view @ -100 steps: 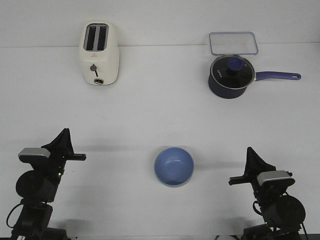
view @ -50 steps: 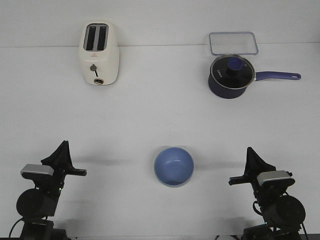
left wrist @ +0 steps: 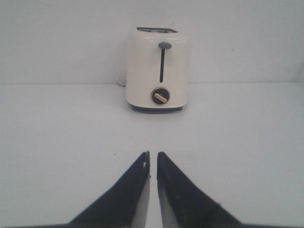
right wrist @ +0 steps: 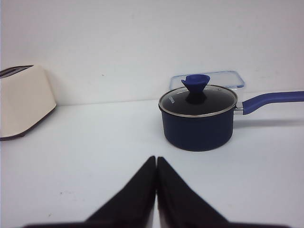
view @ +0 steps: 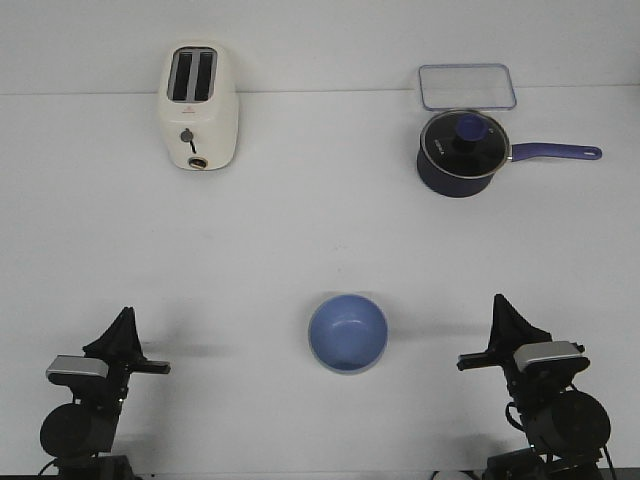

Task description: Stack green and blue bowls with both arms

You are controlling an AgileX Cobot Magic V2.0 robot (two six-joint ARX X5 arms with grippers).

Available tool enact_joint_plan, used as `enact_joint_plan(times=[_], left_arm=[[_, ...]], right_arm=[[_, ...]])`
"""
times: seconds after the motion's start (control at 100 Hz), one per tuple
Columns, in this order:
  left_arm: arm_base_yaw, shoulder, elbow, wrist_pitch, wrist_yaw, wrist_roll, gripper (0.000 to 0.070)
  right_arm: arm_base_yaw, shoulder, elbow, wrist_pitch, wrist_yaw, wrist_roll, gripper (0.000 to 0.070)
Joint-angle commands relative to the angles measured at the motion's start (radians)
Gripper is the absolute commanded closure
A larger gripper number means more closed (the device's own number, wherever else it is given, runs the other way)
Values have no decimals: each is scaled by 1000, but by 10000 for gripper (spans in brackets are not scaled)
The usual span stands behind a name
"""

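Left gripper [left wrist: 153, 159] closed, toaster [left wrist: 158, 69] ahead

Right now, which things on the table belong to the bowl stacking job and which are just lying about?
For the job:
blue bowl, seemingly sitting in the green one, whose rim barely peeks out
left gripper, shut
right gripper, shut

Just lying about:
cream toaster
navy lidded saucepan
clear plastic container

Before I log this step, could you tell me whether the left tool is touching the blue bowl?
Apart. The front view shows bare table between the left tool and the blue bowl; the left wrist view shows nothing between its fingers.
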Motion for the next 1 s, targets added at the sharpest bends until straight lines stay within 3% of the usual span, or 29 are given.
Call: enact_joint_plan(times=[0.0, 0.99], left_arm=[[1, -3, -21, 18, 3, -13, 685], [1, -2, -20, 14, 3, -17, 685]], right_arm=[[0, 0, 3, 12, 3, -3, 700], [0, 0, 3, 11, 3, -15, 700]])
